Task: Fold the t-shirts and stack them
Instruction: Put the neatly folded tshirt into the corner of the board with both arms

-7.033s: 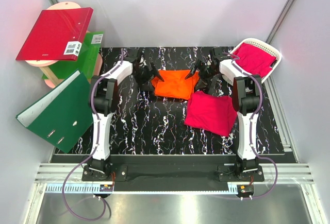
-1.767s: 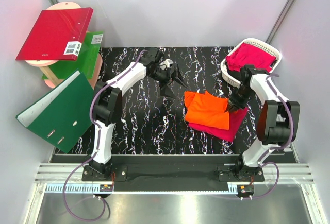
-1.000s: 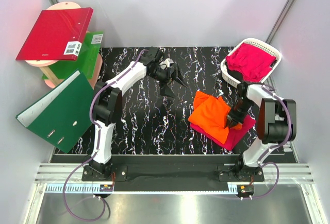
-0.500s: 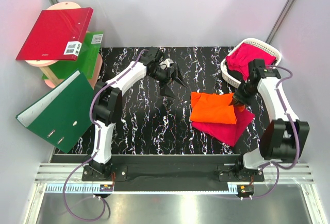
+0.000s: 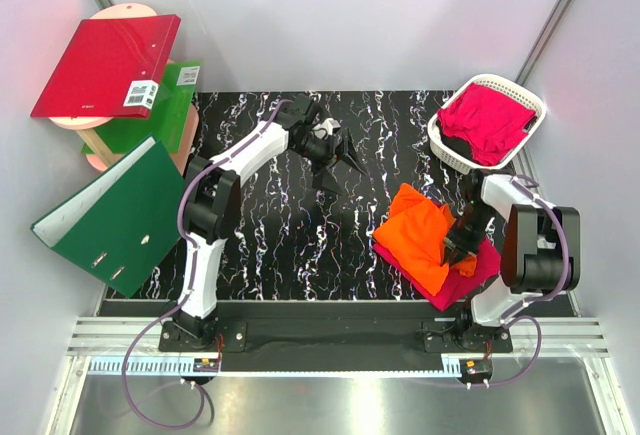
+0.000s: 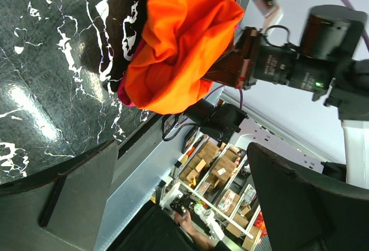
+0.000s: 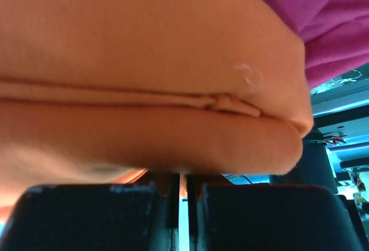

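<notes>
A folded bright orange t-shirt (image 5: 422, 235) lies on a folded magenta t-shirt (image 5: 482, 265) at the near right of the table. My right gripper (image 5: 456, 249) is shut on the orange shirt's right edge; in the right wrist view orange cloth (image 7: 144, 60) bulges over the shut jaws (image 7: 183, 176), with magenta cloth (image 7: 337, 26) beyond. Another magenta t-shirt (image 5: 490, 117) sits bunched in the white basket (image 5: 447, 151). My left gripper (image 5: 346, 175) hangs open and empty above the table's middle back, apart from the shirts. The left wrist view looks toward the orange shirt (image 6: 184, 37).
The white basket stands at the back right corner. A red binder (image 5: 105, 65) and green binders (image 5: 120, 215) lean off the table's left side. The stack lies close to the table's near right edge, by the right arm's base (image 5: 535, 255).
The right gripper has pulled the orange shirt, and the magenta shirt under it, toward the near right and turned them. The left arm has risen and moved away from the shirts and its gripper stays open.
</notes>
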Controlling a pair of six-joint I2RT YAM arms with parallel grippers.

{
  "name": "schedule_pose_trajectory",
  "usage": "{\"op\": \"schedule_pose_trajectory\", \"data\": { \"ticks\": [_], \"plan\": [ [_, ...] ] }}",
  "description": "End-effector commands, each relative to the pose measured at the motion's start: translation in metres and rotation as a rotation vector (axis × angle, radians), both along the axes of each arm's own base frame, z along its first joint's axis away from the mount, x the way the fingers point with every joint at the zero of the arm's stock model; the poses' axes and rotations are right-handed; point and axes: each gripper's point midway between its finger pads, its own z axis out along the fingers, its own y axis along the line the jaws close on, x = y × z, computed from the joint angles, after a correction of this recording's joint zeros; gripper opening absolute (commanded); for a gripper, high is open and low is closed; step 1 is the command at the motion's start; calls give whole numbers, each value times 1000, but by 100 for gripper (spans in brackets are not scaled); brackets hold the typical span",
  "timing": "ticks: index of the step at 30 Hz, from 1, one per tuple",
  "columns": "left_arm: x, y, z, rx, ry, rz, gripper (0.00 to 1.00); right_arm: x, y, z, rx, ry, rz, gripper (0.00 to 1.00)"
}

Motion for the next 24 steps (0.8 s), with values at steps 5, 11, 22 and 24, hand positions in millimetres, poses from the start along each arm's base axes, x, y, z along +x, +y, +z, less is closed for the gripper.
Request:
{"op": "schedule_pose_trajectory", "data": {
  "ticks": [5, 11, 22, 24],
  "plan": [
    [5, -4, 18, -37, -60, -14, 99, 12, -17, -9, -98, -19, -7, 0],
    [5, -4, 20, -43, -65, -16, 99, 8, 1, -2, 18, 8, 4, 38],
    [9, -7, 17, -52, -65, -24, 99, 38, -22, 99, -109, -214, 37, 100],
    [11, -9, 19, -61, -74, -29, 99, 48, -19, 113, -97, -279, 31, 100]
  ]
}}
